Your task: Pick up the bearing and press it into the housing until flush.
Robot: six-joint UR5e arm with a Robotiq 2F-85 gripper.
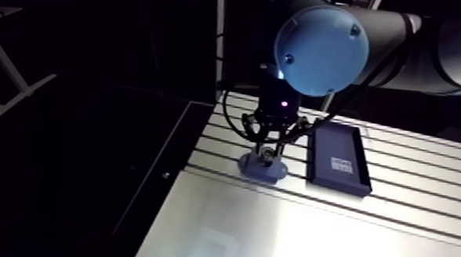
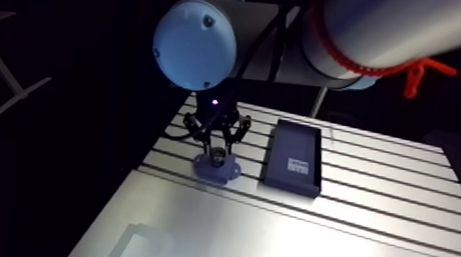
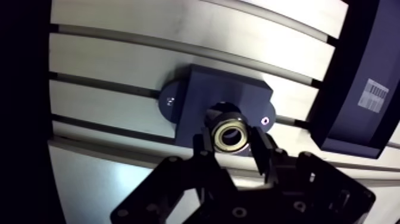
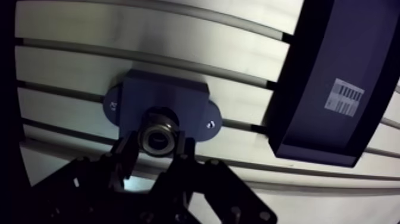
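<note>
We saw the gripper [image 3: 231, 142] closed on the bearing [image 3: 230, 135]: in the wrist view its two dark fingers [image 3: 205, 146] stood a little apart with the ring pressed between them. The bearing showed a pale metal face around a dark centre hole. It sat directly over the housing [image 3: 196, 95], in line with the round dark bore near the front edge of that block. A dark rim of the bore showed around the far side of the ring. We could not tell whether the bearing had entered the bore or only hung just above it, nor how deep it sat.

The housing was a dark blue block with a rounded ear on each side. It lay flat on the slotted table [image 1: 399, 230], across a couple of the slots. In the arm view the gripper came straight down onto it, near the table's far left corner as that camera saw it.

Beside the housing, apart from it and not touching, lay a dark shallow tray [image 3: 357, 71] with raised walls. A small white label [image 3: 373, 95] printed with dark bars lay on its floor. From the arm view the tray sat to the right of the housing, its long sides running across the slots. We saw nothing else in the tray.
</note>
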